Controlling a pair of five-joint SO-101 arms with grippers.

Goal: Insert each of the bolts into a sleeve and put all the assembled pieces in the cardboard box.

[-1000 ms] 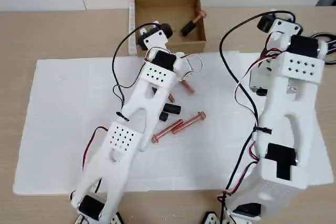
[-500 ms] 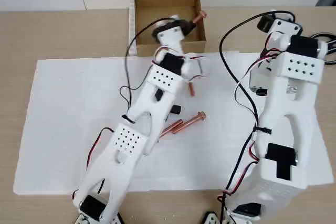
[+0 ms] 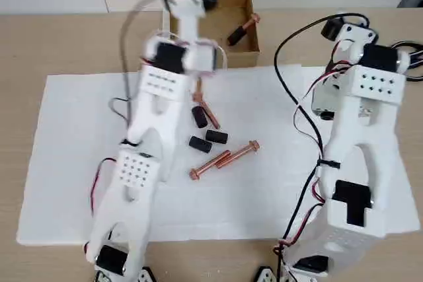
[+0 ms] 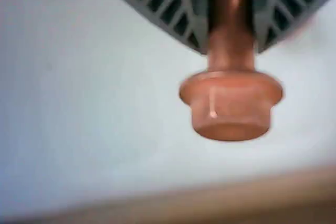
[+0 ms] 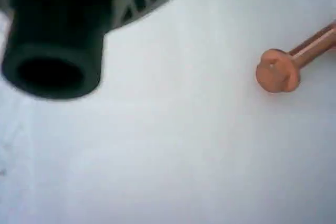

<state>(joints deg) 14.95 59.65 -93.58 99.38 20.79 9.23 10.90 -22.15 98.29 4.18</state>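
Left gripper (image 4: 229,32): just off the front wall of the cardboard box (image 3: 215,28), toward the arm bases, over the white paper sheet (image 3: 79,130). We record its ribbed fingers (image 4: 157,9) closed tight on the shank of a held bolt (image 4: 229,98), copper, head hanging lowest. Three loose sleeves (image 3: 200,144): black, lying on the sheet farther from the box on that same side, close together. Three loose bolts (image 3: 211,165): copper, two end to end in a slanted line, just beyond the sleeves from the box, the third beside the sleeve nearest the box. Assembled piece (image 3: 241,29): one, inside the box, slanted against its right wall, copper head toward the far right corner. Right gripper (image 3: 325,105): well to the right of the box, at the sheet's right part. We note it gripping a held sleeve (image 5: 52,61), black, open bore showing.
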